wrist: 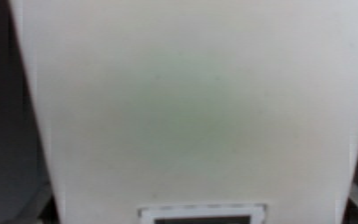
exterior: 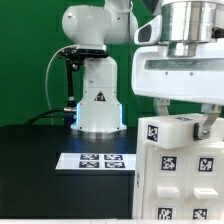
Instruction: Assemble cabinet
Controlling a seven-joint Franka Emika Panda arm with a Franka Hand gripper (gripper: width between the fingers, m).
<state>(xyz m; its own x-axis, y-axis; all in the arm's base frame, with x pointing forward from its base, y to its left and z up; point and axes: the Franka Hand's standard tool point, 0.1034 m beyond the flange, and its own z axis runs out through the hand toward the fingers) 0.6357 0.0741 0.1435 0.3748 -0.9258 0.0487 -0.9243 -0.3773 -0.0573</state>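
The white cabinet box (exterior: pixel 180 165), covered in black-and-white square tags, fills the lower part of the exterior view's right, close to the camera. My gripper (exterior: pixel 184 120) comes down from above, with one silver-grey finger (exterior: pixel 208 126) on each side of the box's top, shut on it. In the wrist view a plain white face of the cabinet box (wrist: pixel 194 100) fills nearly the whole picture, with the edge of one tag (wrist: pixel 202 214) at the border. The fingertips themselves are barely visible there.
The marker board (exterior: pixel 97 160) lies flat on the black table (exterior: pixel 40 170) in front of the white robot base (exterior: pixel 98 100). A green wall stands behind. A black cable hangs by the base at the exterior view's left.
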